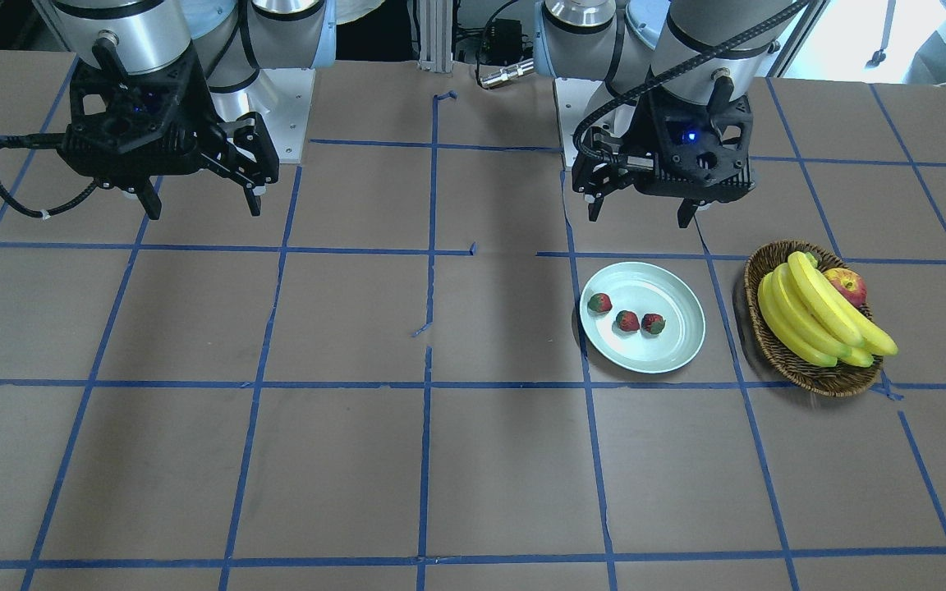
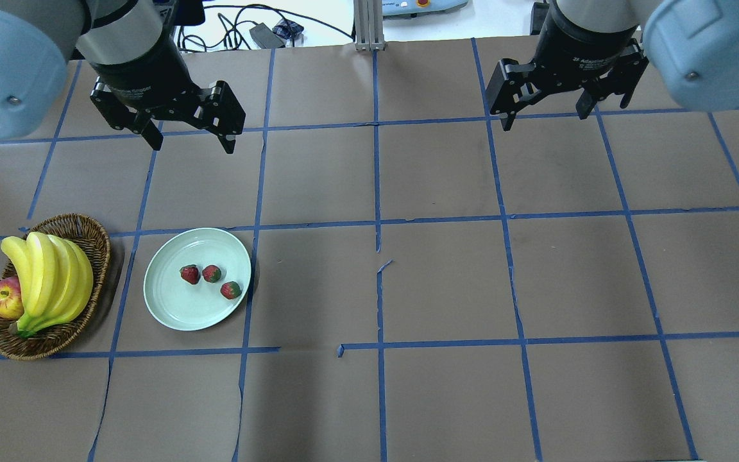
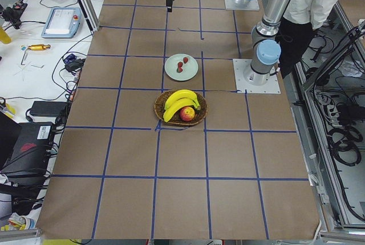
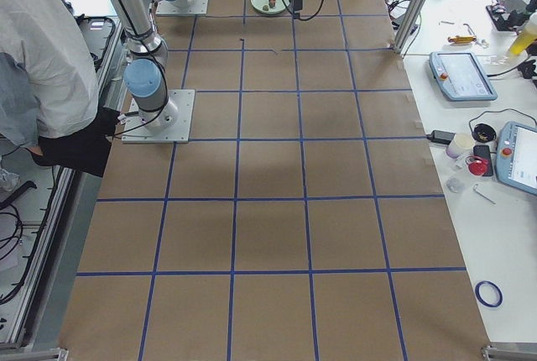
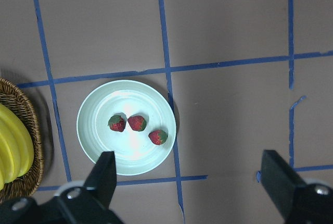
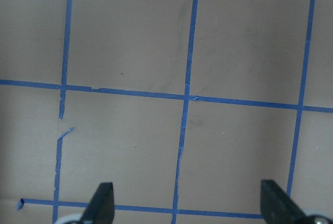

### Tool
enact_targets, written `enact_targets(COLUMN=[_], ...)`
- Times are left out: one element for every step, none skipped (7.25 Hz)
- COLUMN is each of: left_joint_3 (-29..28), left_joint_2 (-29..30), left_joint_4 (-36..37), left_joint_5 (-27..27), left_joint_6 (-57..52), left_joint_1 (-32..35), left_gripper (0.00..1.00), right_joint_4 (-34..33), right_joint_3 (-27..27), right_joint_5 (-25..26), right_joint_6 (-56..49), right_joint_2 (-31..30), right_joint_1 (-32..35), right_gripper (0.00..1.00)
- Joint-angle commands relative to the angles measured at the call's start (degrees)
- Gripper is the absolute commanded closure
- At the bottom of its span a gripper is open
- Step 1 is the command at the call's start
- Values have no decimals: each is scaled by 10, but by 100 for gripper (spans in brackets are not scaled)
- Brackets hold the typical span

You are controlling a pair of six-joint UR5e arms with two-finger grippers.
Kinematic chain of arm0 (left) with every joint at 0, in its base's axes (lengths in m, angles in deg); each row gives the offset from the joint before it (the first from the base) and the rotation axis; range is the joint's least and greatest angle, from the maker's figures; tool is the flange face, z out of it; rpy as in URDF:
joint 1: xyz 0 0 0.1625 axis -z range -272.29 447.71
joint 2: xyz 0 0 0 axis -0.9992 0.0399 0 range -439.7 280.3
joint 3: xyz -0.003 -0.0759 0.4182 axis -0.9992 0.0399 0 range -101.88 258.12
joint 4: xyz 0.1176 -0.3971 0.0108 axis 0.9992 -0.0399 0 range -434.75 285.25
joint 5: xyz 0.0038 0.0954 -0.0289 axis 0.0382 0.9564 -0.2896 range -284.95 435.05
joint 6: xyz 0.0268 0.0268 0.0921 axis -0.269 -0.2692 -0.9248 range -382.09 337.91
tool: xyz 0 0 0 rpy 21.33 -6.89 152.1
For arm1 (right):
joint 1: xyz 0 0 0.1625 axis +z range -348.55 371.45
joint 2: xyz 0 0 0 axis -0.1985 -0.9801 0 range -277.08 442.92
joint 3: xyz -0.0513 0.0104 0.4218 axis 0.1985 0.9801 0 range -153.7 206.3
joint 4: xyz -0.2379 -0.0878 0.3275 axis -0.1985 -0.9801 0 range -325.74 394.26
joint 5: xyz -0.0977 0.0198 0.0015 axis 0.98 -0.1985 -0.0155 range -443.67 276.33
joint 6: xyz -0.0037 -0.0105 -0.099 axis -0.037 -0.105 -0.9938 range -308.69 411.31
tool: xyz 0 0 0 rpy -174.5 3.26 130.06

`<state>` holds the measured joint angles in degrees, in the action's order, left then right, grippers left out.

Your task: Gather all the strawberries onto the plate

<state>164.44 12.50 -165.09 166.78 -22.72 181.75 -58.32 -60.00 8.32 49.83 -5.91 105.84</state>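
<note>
Three strawberries (image 2: 212, 274) lie in the plate (image 2: 177, 311), clear of the raised, spread left gripper (image 2: 191, 145); the right gripper (image 2: 546, 120), also spread, hangs well apart.

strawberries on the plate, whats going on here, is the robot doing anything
Nothing is being handled right now. All three strawberries lie in the plate, next to a basket of bananas and an apple. The left gripper and right gripper both hang open and empty above the table, so the collecting looks done.
</note>
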Motion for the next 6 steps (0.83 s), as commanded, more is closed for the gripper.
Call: enact_targets(left_joint_3=[1,3,3,3,4,5], left_joint_2=[3,5,8,6,7,5], left_joint_4=[0,2,2,2,2,2], left_joint_5=[-2,-2,-2,-3,-5,-5], left_joint_6=[24,32,36,60,66,66], left_joint_1=[0,0,0,0,0,0], left_gripper=[0,0,0,0,0,0], right_joint_4=[1,-7,-24,-25,-25,-25], right_joint_3=[3,3,3,5,5,5], right_joint_5=[-1,-1,-2,-16,-23,-25], right_joint_6=[4,7,10,15,20,24], right_joint_2=[3,5,7,7,7,7], right_joint_1=[0,0,0,0,0,0], right_gripper=[0,0,0,0,0,0])
